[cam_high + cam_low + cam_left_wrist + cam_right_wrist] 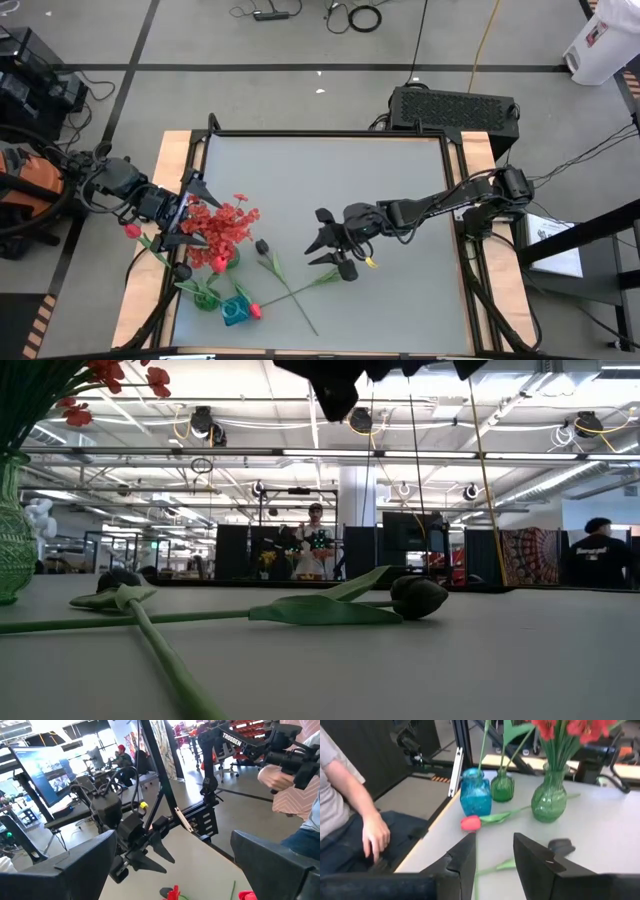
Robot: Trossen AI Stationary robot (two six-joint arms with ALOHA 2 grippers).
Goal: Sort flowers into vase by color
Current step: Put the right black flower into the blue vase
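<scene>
Lower left of the high view: large green vase (550, 800) held frilly red flowers (225, 225); blue vase (475, 792) and small green vase (502, 787) held stems. Right gripper (330, 250) hung part open, empty; left gripper (190, 215) wide.

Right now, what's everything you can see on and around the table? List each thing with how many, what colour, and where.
Table: one, grey top.
Vases: three; large green vase, small green vase, blue vase, front-left.
Red clustered blooms: one bunch, in the large green vase.
Red tulips: three, one lying by the blue vase.
Black buds: two, lying mid-table.
Person's hand: one, beside the table.
Left gripper: open, by the blooms.
Right gripper: part open, mid-table.
</scene>
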